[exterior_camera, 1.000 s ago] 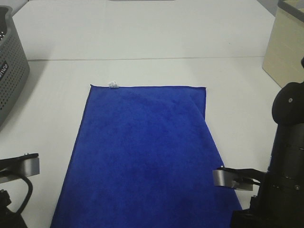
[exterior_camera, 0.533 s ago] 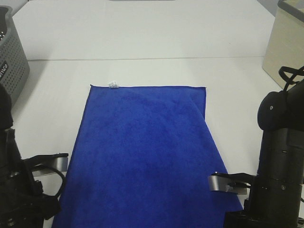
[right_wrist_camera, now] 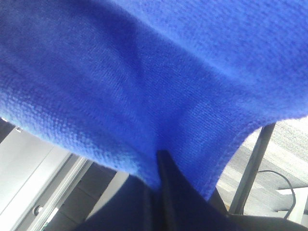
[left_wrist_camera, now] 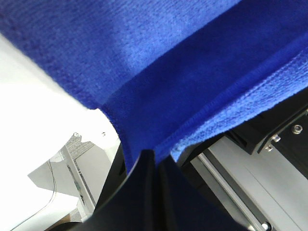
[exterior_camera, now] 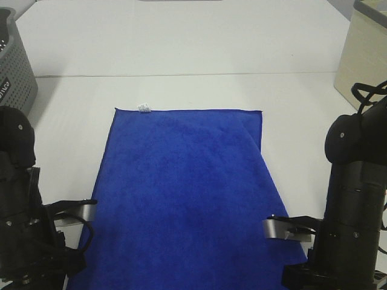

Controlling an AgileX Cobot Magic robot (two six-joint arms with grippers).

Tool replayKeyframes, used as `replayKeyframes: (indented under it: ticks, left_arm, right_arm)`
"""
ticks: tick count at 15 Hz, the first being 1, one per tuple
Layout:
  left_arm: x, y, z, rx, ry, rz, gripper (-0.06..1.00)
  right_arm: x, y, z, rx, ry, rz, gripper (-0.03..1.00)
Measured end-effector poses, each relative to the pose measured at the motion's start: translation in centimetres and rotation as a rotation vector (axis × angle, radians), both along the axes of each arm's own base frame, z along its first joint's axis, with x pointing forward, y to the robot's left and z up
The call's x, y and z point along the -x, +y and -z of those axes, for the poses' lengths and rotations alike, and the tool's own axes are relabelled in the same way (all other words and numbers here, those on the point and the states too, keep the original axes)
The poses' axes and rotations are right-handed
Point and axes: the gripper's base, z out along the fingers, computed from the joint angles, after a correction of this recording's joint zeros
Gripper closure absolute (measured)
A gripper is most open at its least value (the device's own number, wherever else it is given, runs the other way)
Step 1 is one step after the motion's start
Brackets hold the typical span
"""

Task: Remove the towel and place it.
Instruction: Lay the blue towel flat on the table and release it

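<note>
The royal-blue towel (exterior_camera: 184,193) lies flat on the white table (exterior_camera: 181,42), its small white tag (exterior_camera: 144,108) on the far short edge. Its near edge runs off the table's front. My left arm (exterior_camera: 24,229) stands at the towel's near left corner and my right arm (exterior_camera: 354,205) at its near right corner. In the left wrist view my left gripper (left_wrist_camera: 155,161) is shut, pinching the towel's stitched edge (left_wrist_camera: 192,82). In the right wrist view my right gripper (right_wrist_camera: 161,161) is shut on a fold of the towel (right_wrist_camera: 144,72). The fingertips are hidden in the high view.
A grey perforated basket (exterior_camera: 13,78) stands at the far left of the table. A beige box (exterior_camera: 363,60) stands at the far right. A seam (exterior_camera: 181,75) crosses the table beyond the towel.
My left arm has come further into view and moved right to the towel's near left corner. My right arm has shifted slightly left and nearer. The towel still lies flat.
</note>
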Motion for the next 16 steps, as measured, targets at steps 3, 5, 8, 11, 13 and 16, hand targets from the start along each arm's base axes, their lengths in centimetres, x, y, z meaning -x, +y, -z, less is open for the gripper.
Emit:
replayKeyframes:
  ticks: [3,5,8,11,13,16]
  left_arm:
    - [0.02,0.02,-0.01,0.0,0.001,0.004,0.94]
    - [0.12,0.07,-0.07,0.0,0.013,0.012,0.94]
    - [0.19,0.11,-0.11,-0.001,0.021,0.018,0.94]
    - [0.2,0.13,-0.12,-0.001,0.022,0.02,0.94]
    - [0.26,0.1,-0.18,0.002,0.031,0.02,0.94]
    - [0.3,0.12,-0.23,0.003,0.039,0.02,0.93]
  right_arm:
    - [0.01,0.06,-0.03,-0.003,0.004,0.006,0.95]
    - [0.05,0.15,-0.12,-0.009,0.015,0.015,0.95]
    - [0.11,0.26,-0.23,-0.015,0.029,0.025,0.95]
    - [0.2,0.31,-0.37,-0.021,0.047,0.028,0.95]
    - [0.2,0.31,-0.38,-0.021,0.048,0.028,0.94]
    - [0.21,0.3,-0.39,-0.021,0.049,0.027,0.87]
